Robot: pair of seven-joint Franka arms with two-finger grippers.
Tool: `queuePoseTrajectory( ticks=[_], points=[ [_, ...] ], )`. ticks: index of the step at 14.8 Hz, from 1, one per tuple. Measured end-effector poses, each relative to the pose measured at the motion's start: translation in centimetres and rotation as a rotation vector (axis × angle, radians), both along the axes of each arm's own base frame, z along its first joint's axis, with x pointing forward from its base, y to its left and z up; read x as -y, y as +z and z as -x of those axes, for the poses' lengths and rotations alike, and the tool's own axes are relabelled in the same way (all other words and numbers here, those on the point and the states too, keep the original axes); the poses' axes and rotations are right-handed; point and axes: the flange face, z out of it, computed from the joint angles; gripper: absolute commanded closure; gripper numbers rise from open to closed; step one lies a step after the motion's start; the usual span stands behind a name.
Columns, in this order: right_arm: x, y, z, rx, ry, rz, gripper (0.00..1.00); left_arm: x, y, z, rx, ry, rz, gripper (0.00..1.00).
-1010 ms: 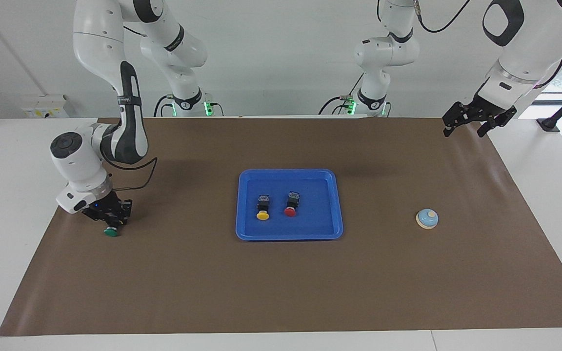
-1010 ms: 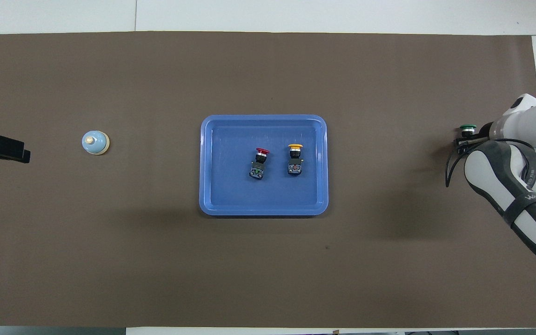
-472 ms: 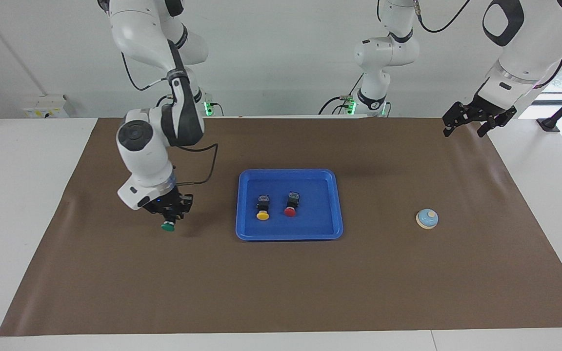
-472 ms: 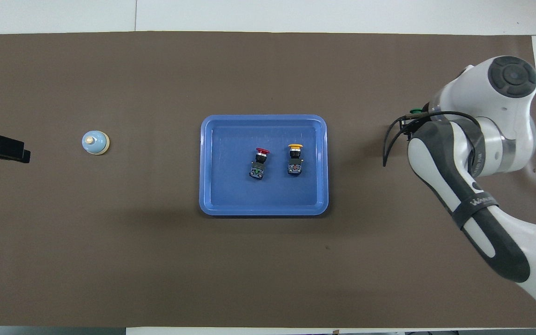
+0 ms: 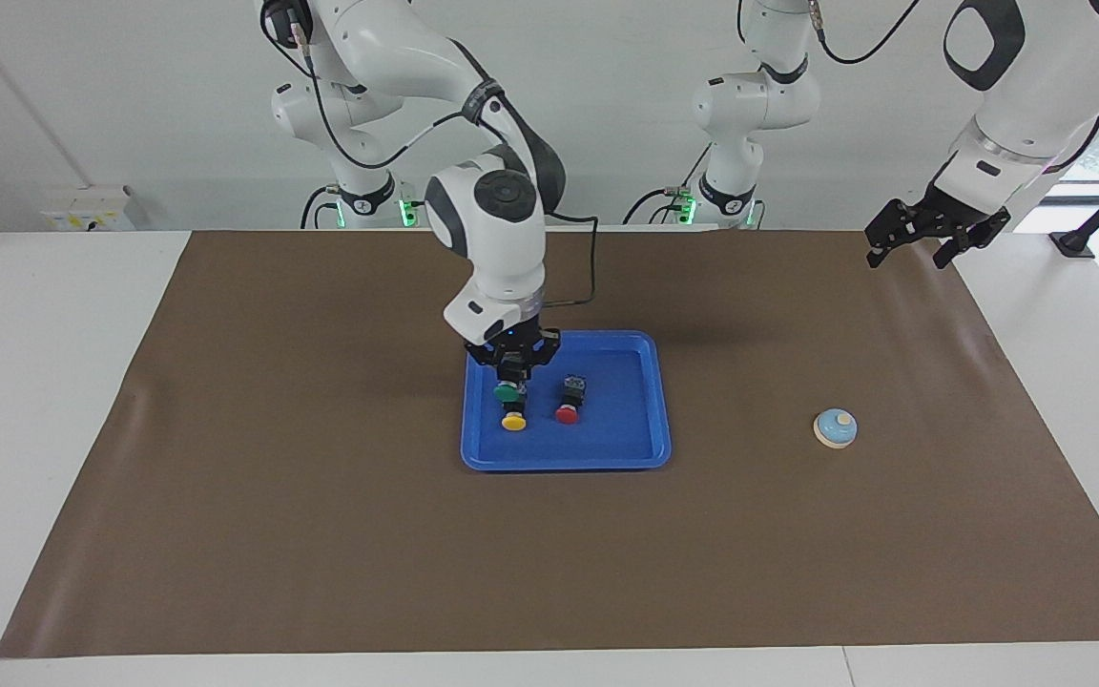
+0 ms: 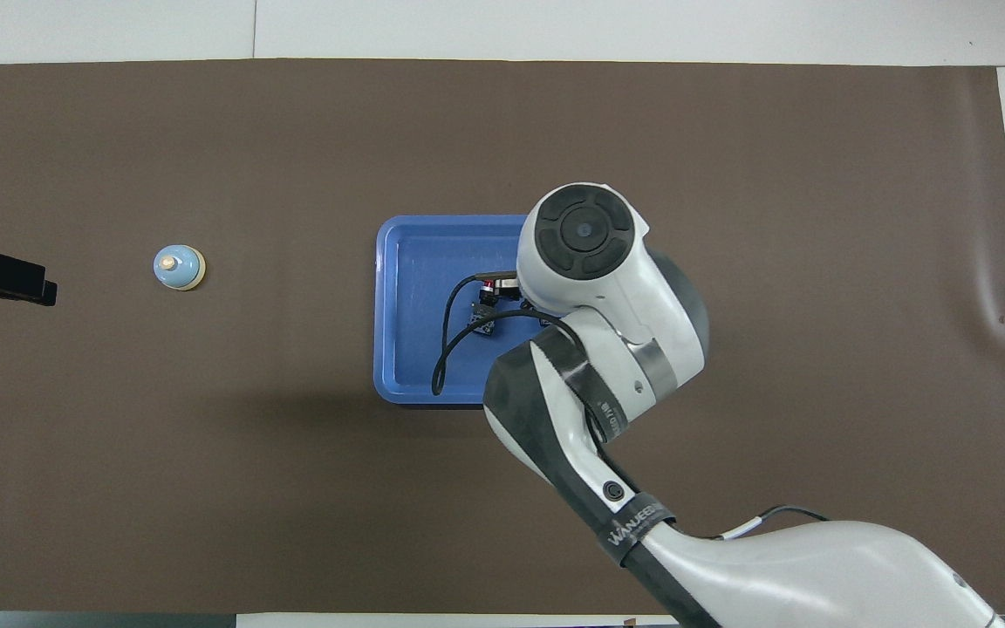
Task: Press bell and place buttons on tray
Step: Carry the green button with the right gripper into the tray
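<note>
My right gripper (image 5: pixel 511 375) is shut on the green button (image 5: pixel 508 390) and holds it over the blue tray (image 5: pixel 628 447), above the yellow button (image 5: pixel 513 421). The red button (image 5: pixel 568 412) lies in the tray beside the yellow one. In the overhead view the right arm covers much of the tray (image 6: pixel 405 305); only part of the red button (image 6: pixel 488 281) shows there. The light-blue bell (image 5: pixel 836 427) stands on the mat toward the left arm's end and also shows in the overhead view (image 6: pixel 179 267). My left gripper (image 5: pixel 908 258) waits open above the mat's side edge.
A brown mat (image 5: pixel 321 534) covers the table, with white table edges around it. The right arm's black cable (image 6: pixel 446 349) hangs over the tray. The left gripper (image 6: pixel 42 290) shows at the overhead view's edge, beside the bell.
My right gripper has carried the green button from the right arm's end of the mat, up and across, to over the tray. The left arm has not moved.
</note>
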Motion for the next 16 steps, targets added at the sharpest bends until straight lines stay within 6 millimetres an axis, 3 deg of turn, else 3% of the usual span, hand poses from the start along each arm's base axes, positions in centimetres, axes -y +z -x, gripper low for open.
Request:
queuePoseTrajectory(
  ticks=[7,12,16],
  points=[
    [-8.4,-3.6,2.9,-0.013,-0.016,-0.010,1.00,0.0,0.0,0.0,0.000,0.000,0.000,0.00],
    [-10.5,-3.6,3.8,-0.001,0.008,-0.038,1.00,0.0,0.0,0.0,0.000,0.000,0.000,0.00],
    [-12.3,-5.9,4.7,0.008,0.035,-0.050,1.00,0.0,0.0,0.0,0.000,0.000,0.000,0.00]
  ],
)
